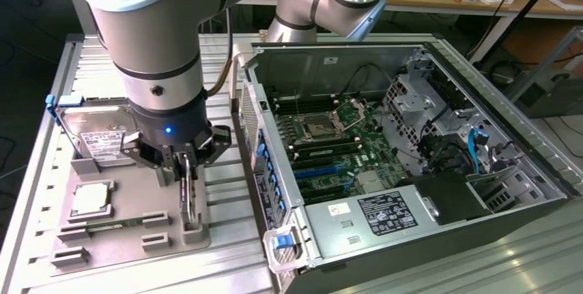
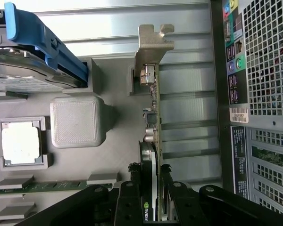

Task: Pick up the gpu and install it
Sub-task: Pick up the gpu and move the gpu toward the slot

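Seen edge-on in the exterior view, the gpu (image 1: 188,195) was only a thin strip, its faces unreadable; the gripper (image 1: 185,166) hid its far end; in the wrist view that same end was in plain sight. The card stood on edge in a slot of the grey tray (image 1: 119,243), its long axis parallel to the open computer case (image 1: 273,192), silver bracket (image 2: 151,44) pointing away from the gripper; the jaws were clamped on the gpu.
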`<state>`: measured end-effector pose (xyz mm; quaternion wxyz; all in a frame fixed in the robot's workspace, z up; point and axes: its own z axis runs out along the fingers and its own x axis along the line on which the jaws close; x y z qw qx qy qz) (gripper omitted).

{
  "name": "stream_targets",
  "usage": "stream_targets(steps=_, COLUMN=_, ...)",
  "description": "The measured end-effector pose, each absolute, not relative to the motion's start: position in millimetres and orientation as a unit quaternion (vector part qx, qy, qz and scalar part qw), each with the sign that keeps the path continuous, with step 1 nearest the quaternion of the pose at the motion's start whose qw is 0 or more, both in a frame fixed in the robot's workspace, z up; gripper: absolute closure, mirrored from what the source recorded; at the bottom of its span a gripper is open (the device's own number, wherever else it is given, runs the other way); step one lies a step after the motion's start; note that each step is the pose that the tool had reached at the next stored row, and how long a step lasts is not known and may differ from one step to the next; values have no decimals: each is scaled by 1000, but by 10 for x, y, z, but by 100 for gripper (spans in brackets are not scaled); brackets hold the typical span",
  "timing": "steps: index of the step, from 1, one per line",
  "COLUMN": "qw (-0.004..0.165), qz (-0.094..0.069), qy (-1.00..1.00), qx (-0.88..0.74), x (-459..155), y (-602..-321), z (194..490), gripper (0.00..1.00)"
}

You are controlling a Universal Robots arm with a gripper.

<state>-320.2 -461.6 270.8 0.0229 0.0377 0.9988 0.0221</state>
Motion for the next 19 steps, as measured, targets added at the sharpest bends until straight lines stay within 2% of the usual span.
stream_targets(steps=19, qw=23, qz=22, qy=999, qx=38, x=-3202, y=-4615, z=2801, gripper=73)
